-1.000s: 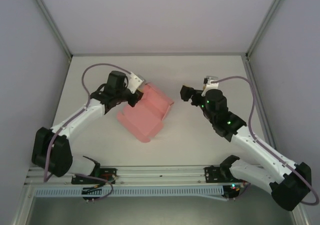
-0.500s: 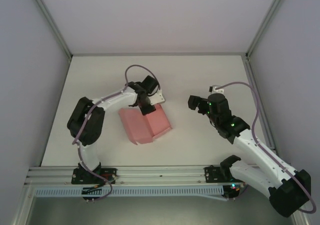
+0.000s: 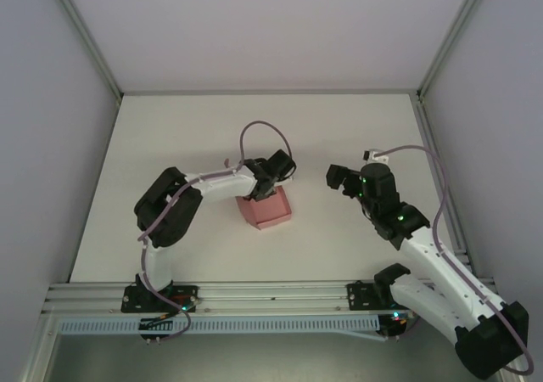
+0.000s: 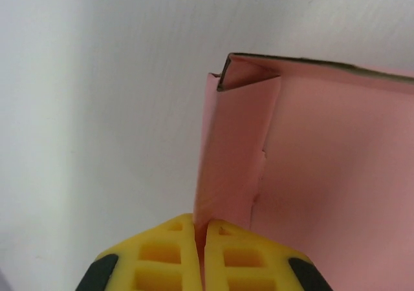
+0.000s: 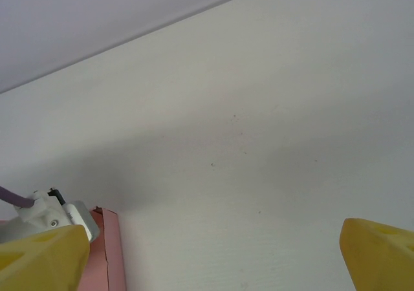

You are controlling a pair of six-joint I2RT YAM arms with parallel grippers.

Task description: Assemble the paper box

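Note:
The paper box [image 3: 270, 210] is a pale pink, partly folded card standing on the white table near the middle. My left gripper [image 3: 270, 178] is right behind it, reaching in from the left. In the left wrist view the yellow fingers [image 4: 162, 252] are shut on a narrow upright flap of the paper box [image 4: 323, 155], whose folded corner stands above. My right gripper [image 3: 338, 176] hovers to the right of the box, apart from it. Its yellow fingertips [image 5: 45, 255] stand wide open with bare table between them, and the edge of the paper box [image 5: 108, 252] shows at lower left.
Grey enclosure walls [image 3: 51, 144] with metal corner posts close in the table at the left, right and back. The arms' base rail [image 3: 271, 293] runs along the near edge. A purple cable [image 3: 254, 136] loops above the left wrist.
The left arm swung right toward the table's middle, turning the card with it. The partly folded card now stands folded into a smaller shape. The right gripper drifted slightly right, still open.

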